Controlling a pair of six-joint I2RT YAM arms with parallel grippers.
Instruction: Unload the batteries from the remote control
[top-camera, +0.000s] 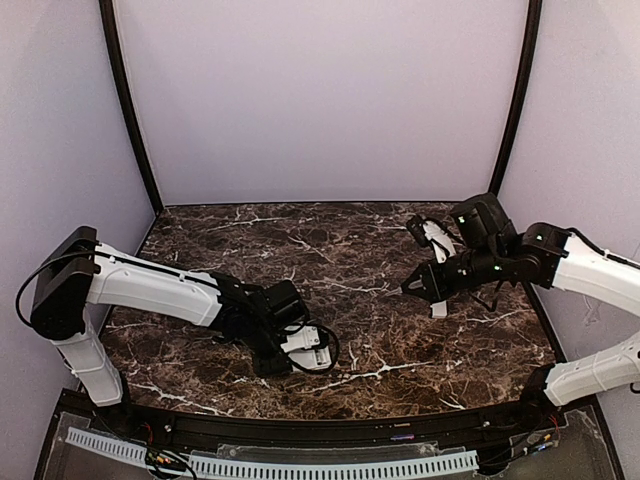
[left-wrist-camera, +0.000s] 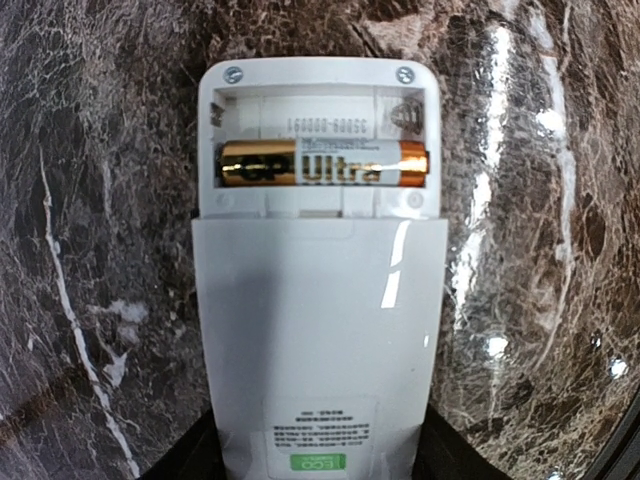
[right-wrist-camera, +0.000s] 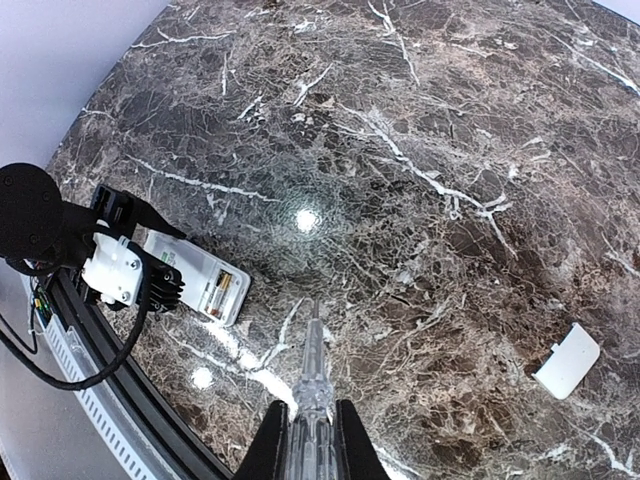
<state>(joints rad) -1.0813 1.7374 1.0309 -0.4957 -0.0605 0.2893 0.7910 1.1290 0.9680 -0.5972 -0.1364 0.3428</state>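
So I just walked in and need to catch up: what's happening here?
The left gripper holds the remote control back-side up, its battery compartment open. One battery sits in it; the other slot is empty. The right gripper, shut on a thin clear stick, hovers apart, near a loose white plastic piece.

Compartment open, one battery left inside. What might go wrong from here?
The battery sits snug in its slot of the remote control; the slim clear tool in the right gripper may slip off its round body or flick it across the table.
The left gripper clamps only the end away from the compartment, so prying pressure might tilt the remote.
The loose white cover lies near the right gripper and may get knocked.
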